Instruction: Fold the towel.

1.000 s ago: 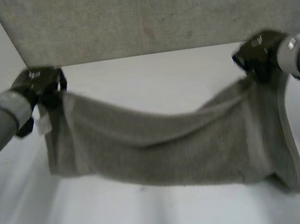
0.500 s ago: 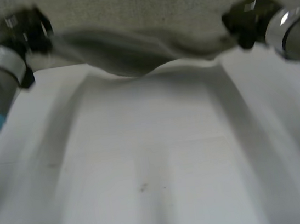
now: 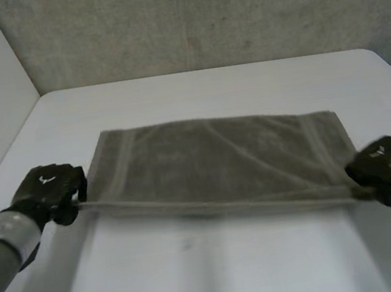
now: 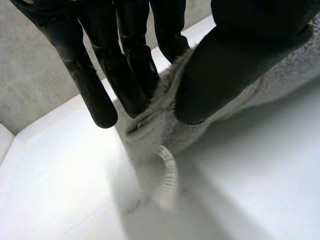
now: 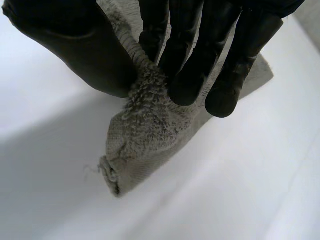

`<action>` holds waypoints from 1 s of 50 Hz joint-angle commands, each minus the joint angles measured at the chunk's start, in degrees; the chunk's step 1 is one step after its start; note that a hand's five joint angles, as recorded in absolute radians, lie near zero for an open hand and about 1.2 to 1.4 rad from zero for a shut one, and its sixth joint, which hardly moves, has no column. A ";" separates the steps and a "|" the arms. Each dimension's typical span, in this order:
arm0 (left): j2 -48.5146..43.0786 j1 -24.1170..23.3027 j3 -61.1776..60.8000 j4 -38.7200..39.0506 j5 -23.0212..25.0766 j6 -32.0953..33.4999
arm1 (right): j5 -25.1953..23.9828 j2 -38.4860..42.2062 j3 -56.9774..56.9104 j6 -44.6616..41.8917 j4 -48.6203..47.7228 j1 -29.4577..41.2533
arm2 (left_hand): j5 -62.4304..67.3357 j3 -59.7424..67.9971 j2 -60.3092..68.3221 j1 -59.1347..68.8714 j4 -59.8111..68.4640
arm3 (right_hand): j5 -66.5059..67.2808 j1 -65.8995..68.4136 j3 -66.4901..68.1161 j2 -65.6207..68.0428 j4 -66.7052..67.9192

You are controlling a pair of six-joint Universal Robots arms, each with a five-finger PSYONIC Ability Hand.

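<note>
Head view: your left hand (image 3: 47,194) and right hand (image 3: 382,168) pinch near corners of the grey terry towel (image 3: 218,154). Next, fold them over to its far edge.

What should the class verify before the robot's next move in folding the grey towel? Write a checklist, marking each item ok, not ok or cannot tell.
1. Left hand pinches the near-left corner of the grey terry towel: ok.
2. Right hand pinches the near-right corner: ok.
3. Towel spread out on the white table, far edge lying flat: ok.
4. Near edge pulled straight between the two hands: ok.
5. Towel surface smooth: not ok, a diagonal crease crosses it.
6. Near edge resting on the table or raised off it: cannot tell.
</note>
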 commanded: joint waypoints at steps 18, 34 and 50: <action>-25.13 -7.40 29.77 0.31 -4.14 -0.94 | -1.77 21.96 -27.78 11.37 -0.78 3.03 | 11.07 10.30 10.23 11.76 10.15 | 4.02 4.39 3.94 4.68 3.22; -49.03 -11.09 64.31 -4.88 -13.02 -3.49 | 6.48 44.01 -59.05 16.73 -1.04 8.48 | 11.07 10.30 10.23 11.76 10.15 | 4.02 4.39 3.94 4.68 3.22; -55.54 -11.44 73.01 -7.78 -13.11 -3.31 | 8.42 49.55 -66.71 16.82 -1.13 8.92 | 9.27 8.49 8.42 9.95 8.34 | -65.98 -65.61 -66.06 -65.32 -66.78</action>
